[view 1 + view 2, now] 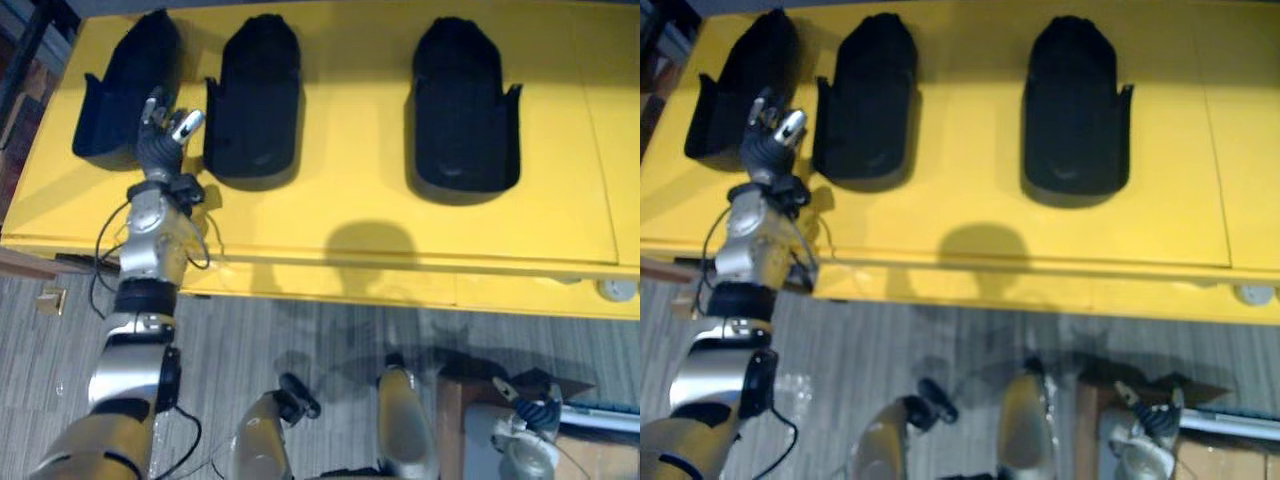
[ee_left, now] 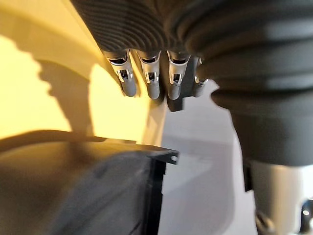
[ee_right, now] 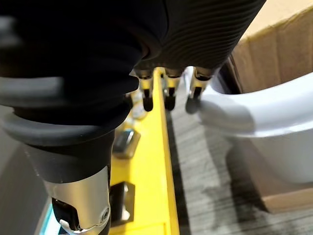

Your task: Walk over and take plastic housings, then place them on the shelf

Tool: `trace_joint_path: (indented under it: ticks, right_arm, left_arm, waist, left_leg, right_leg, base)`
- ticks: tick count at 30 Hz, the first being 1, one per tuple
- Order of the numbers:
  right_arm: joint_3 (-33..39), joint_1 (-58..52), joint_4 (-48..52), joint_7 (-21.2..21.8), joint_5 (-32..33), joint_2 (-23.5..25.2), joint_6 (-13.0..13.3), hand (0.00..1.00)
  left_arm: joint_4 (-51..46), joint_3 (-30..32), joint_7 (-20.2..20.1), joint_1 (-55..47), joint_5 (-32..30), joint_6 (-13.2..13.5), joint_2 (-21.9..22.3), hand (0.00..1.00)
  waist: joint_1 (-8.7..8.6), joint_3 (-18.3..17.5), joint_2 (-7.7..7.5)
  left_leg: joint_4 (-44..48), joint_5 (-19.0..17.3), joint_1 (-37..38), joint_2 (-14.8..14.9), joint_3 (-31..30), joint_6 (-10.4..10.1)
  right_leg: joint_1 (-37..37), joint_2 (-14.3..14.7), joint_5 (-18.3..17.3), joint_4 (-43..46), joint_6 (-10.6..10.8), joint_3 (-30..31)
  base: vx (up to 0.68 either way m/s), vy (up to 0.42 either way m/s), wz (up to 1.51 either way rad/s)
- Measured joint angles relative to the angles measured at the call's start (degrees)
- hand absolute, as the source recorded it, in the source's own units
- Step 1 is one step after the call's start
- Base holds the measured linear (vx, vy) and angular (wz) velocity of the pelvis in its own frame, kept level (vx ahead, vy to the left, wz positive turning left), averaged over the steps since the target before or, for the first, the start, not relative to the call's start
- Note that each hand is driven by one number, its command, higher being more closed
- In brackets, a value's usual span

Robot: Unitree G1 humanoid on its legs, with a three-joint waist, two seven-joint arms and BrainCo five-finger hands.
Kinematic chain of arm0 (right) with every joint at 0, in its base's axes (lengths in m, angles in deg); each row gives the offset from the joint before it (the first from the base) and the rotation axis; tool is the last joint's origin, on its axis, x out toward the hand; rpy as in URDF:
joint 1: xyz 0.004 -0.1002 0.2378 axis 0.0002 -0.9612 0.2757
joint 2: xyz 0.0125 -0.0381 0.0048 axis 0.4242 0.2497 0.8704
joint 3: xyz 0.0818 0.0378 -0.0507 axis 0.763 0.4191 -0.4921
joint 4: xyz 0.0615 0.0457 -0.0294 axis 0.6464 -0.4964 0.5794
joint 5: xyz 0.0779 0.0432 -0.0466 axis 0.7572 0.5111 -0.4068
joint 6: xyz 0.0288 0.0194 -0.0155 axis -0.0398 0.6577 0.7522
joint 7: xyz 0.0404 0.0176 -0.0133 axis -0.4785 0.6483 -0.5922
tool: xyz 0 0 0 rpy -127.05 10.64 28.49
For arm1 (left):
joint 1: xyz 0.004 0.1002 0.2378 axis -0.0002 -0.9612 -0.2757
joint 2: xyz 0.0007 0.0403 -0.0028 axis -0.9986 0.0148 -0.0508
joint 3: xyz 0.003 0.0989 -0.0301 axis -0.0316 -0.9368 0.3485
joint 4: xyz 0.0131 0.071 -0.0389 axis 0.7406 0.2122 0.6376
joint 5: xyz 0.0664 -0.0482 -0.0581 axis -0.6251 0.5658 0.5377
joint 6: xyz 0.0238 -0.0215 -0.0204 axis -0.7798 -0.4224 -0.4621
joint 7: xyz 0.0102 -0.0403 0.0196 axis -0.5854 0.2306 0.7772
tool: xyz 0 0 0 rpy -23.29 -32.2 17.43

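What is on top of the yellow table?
Three black plastic housings lie on the yellow table: left housing, middle housing, right housing. The left hand, fingers open, covers part of the left housing's side. The tabletop beneath each housing is hidden.

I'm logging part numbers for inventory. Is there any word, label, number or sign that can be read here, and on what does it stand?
No text can be read anywhere.
The left housing, middle housing and right housing on the yellow table show plain black surfaces, with no label or number.
The cardboard box and white tub show no print.
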Motion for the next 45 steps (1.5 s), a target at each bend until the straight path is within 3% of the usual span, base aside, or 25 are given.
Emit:
trace_joint_path:
  ticks: [22,45]
  right_arm:
    - [0.0,1.0,0.8,0.1,0.0,-0.8,0.1,0.0]
    - [-0.1,2.0,1.4,0.2,0.1,-1.0,0.1,0.0]
  left_arm:
    - [3.9,-0.8,-0.8,5.7,2.4,0.0,-0.4,0.0]
    - [4.3,-3.5,-1.2,8.5,2.7,-0.4,-2.0,0.0]
  waist:
    - [0.05,0.6,-0.4]
    - [-1.37,1.1,-1.1]
  left_leg:
    - [1.8,-0.6,-1.8,0.5,0.8,0.3]
    - [3.5,-1.7,-2.4,1.5,2.0,0.3]
  right_leg:
    - [-2.9,0.1,0.0,1.7,0.1,1.4]
    - [-4.4,0.9,-0.2,2.6,0.4,2.7]
  base:
    - [0.0,0.001,-0.01]
    - [-0.01,0.002,-0.02]
